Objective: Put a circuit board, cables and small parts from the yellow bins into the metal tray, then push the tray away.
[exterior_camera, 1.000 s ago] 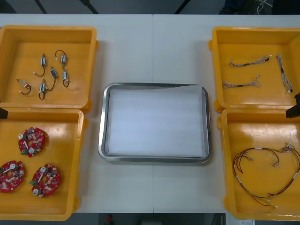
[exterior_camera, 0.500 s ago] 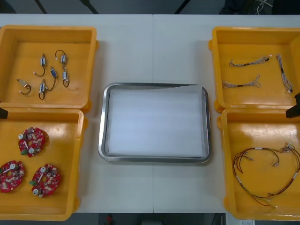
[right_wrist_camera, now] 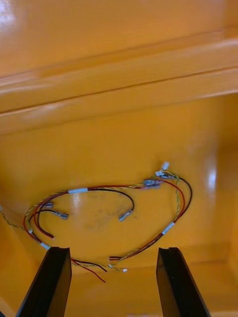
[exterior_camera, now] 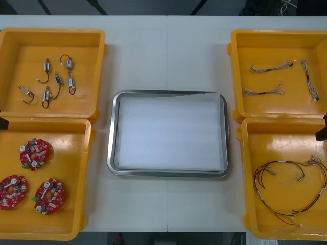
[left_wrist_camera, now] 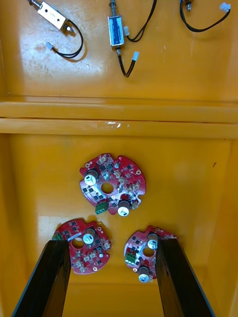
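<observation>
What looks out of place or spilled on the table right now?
Nothing stands out. The metal tray sits square between the yellow bins; circuit boards, cables and small metal parts all lie inside them.

Light table [exterior_camera: 168, 51] bears four yellow bins [exterior_camera: 51, 31]; metal tray [exterior_camera: 111, 133] between.

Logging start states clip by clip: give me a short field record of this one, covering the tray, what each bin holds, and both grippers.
Metal tray: nothing in it, white inside
Far left bin: small metal parts
Near left bin: three circuit boards
Far right bin: three twisted cables
Near right bin: red and yellow cables
Left gripper: jaws open, circuit boards ahead
Right gripper: jaws open, red and yellow cables ahead
</observation>
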Action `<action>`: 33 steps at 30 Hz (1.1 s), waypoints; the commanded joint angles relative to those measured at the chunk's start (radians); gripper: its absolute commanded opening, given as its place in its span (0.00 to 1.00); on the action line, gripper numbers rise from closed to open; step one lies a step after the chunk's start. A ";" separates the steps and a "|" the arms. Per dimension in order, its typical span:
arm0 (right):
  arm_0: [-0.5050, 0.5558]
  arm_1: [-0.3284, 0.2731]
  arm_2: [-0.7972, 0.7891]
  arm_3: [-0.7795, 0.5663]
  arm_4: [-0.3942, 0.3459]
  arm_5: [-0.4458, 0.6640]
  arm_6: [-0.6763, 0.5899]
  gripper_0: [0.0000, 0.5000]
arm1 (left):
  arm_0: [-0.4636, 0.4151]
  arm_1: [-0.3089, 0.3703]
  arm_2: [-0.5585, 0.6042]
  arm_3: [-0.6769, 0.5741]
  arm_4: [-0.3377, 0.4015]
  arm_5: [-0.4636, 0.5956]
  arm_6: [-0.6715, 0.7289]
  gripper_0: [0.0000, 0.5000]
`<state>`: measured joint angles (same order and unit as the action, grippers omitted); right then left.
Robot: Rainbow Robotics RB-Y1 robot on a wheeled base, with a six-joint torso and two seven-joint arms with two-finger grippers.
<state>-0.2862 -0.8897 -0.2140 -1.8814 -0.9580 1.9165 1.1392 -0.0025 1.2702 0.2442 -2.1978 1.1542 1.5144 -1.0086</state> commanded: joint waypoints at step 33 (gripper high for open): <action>0.421 -0.077 -0.077 -0.116 0.013 -0.310 -0.513 1.00 | 0.239 0.023 0.096 0.038 0.021 -0.091 -0.041 1.00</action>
<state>0.0791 -0.9426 -0.2615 -1.9727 -0.9545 1.6427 0.6385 0.2172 1.2705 0.3122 -2.1773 1.1841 1.4387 -1.0092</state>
